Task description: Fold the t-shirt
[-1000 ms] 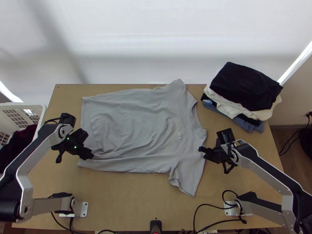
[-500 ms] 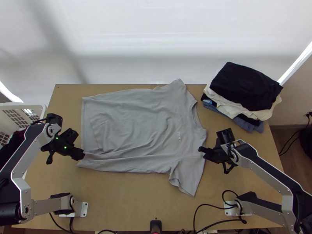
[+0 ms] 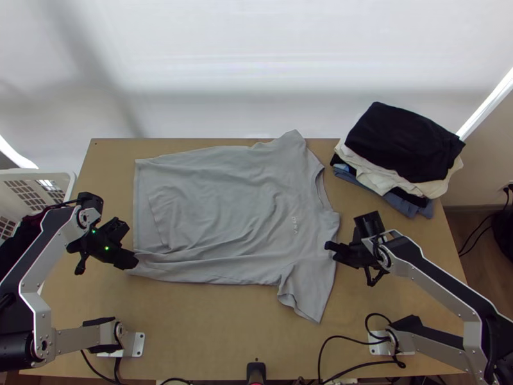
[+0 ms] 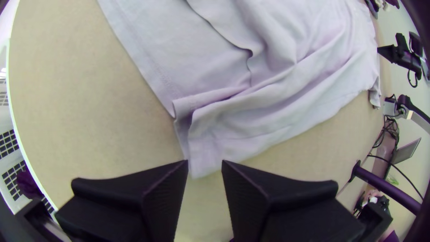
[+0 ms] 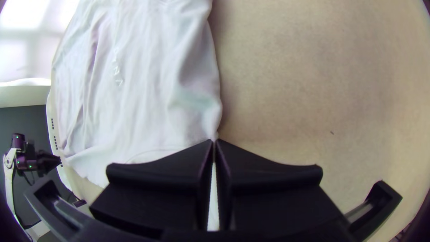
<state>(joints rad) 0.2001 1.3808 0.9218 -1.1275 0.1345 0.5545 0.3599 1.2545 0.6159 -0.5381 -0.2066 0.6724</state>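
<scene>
The grey t-shirt (image 3: 224,205) lies spread over the table, its neck and sleeves toward the right and its hem toward the left. Low wrinkles run along its near side. At the near hem corner is my left gripper (image 3: 133,262); in the left wrist view the left gripper (image 4: 205,162) is open, with the corner of the shirt (image 4: 268,107) at its fingertips and a small fold beside it. My right gripper (image 3: 330,249) is at the shoulder edge between neck and near sleeve. The right wrist view has the right gripper (image 5: 214,141) shut on the shirt (image 5: 148,89).
A stack of folded clothes (image 3: 404,147), black on top, stands at the table's back right corner. Beyond the left edge is a white basket (image 3: 38,183) with dark cloth inside. Bare table (image 3: 224,327) stretches along the near side, with cables near the front edge.
My left gripper has moved left and slightly nearer the front edge, and the cloth at its tips no longer looks pulled into a point. The right gripper has shifted very slightly left.
</scene>
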